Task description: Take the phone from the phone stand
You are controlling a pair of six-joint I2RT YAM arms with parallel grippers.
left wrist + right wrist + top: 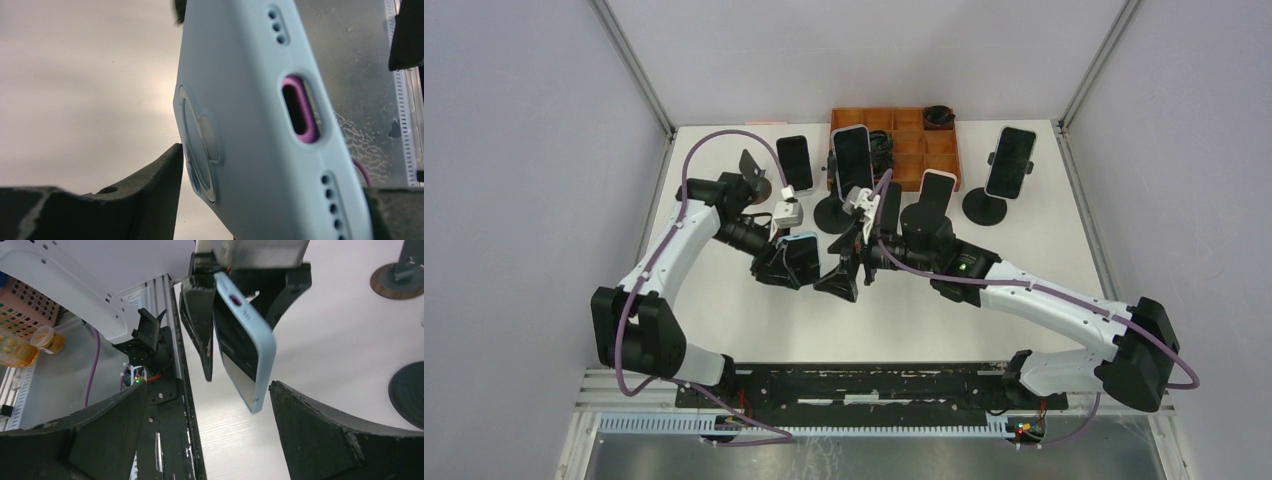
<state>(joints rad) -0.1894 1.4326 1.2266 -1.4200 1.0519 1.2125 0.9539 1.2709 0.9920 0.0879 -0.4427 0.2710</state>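
Phone in pale blue case, mid-table, tilted with port end uppermost, clamped between the fingers of the left gripper, whose jaws are part-closed on it. Right gripper just beside it, jaws spread wide and holding nothing. The phone's lower corner hangs between its fingers, close to one; contact cannot be told. Behind the left arm is a phone stand, well apart from the held phone. Far row holds several other phones on stands and an orange compartment tray at the back of the table.
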